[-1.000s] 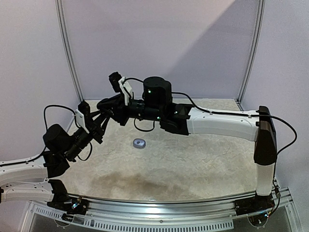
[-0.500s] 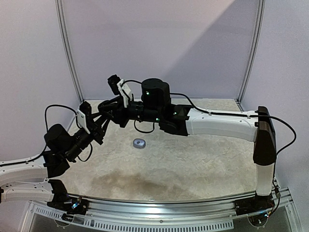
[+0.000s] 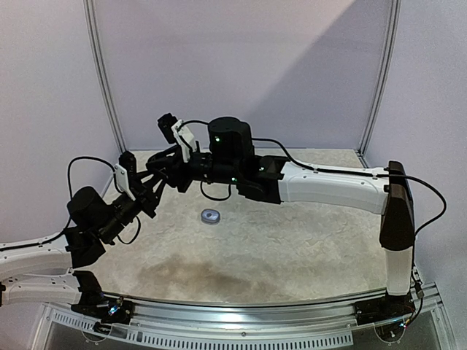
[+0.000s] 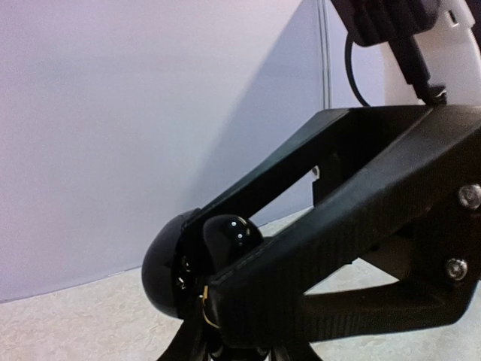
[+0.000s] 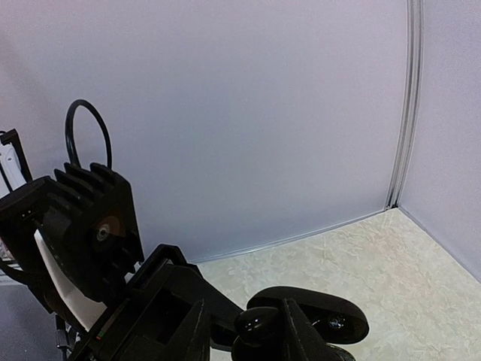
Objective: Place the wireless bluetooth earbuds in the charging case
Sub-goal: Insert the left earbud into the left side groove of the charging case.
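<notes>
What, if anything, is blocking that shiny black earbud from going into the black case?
Nothing visible does. The glossy black earbud sits right against the rounded black charging case, with no other object between them.

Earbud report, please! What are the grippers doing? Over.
Left gripper shut on case, held off table. Right gripper at black earbud by case, grip unclear. Small silver piece on table, apart from both.

The table is beige and marbled, with a darker brownish patch near the front. The walls are pale lilac. The left arm and right arm are white with black joints. The charging case is glossy black, the small oval piece bluish-silver
</notes>
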